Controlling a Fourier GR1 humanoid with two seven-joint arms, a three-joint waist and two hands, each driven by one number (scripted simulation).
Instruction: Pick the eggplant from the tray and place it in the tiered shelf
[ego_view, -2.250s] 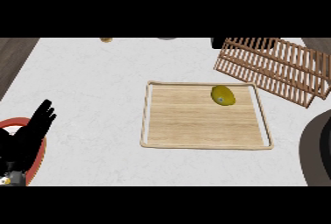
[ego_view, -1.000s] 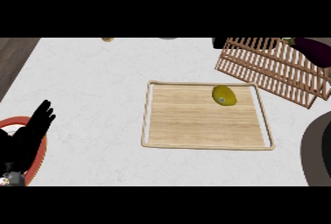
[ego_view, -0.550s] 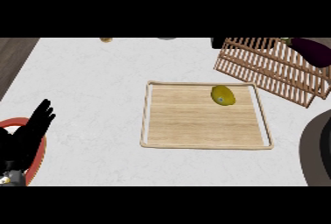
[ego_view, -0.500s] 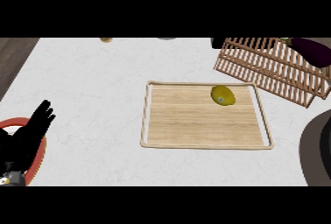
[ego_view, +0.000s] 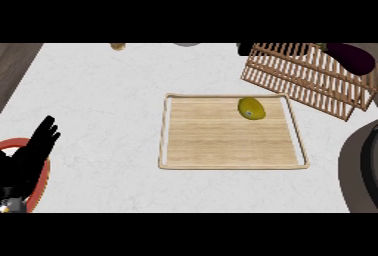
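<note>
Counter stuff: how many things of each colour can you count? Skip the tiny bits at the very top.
Purple: 1, the eggplant
Yellow-green: 1, the fruit
Light wood: 2, the tray and the slatted shelf
Red: 1, the plate rim
Black: 1, the left hand
Dark grey-brown: 1, the round pot
Total: 7

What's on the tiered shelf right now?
A dark purple eggplant lies on the tiered shelf at its far right end, just inside the view's edge. Nothing else shows on the slats; underneath cannot be seen.

Eggplant (ego_view: 353, 56) just inside right edge.
</note>
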